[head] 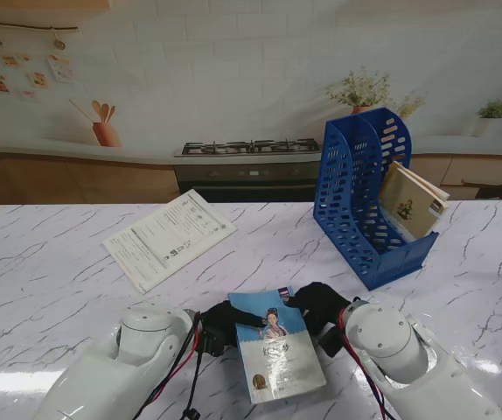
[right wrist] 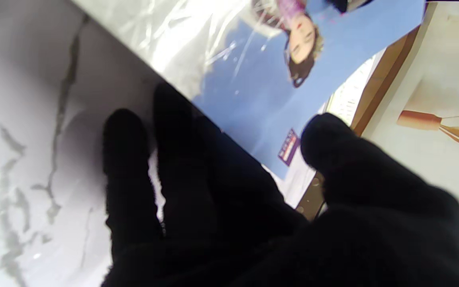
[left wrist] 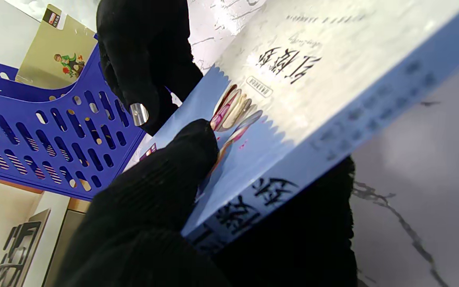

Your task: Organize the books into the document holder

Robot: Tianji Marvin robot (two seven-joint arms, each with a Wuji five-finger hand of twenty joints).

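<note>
A book [head: 279,359] with a blue and white cover showing a woman is held tilted just off the marble table, close to me at the centre. My left hand [head: 223,325] grips its left edge: in the left wrist view the thumb [left wrist: 181,159] presses on the cover of the book [left wrist: 293,99] and the fingers are underneath. My right hand [head: 319,304] is at the book's far right corner, with fingers [right wrist: 173,159] under the book [right wrist: 253,99] and the thumb over it. The blue document holder [head: 356,192] stands at the far right with a tan book [head: 411,203] leaning in it.
A white printed booklet [head: 168,238] lies flat at the far left centre of the table. Behind the table's far edge runs a counter with a gas hob [head: 247,149] and potted plants [head: 360,92]. The holder [left wrist: 34,131] appears just beyond the held book.
</note>
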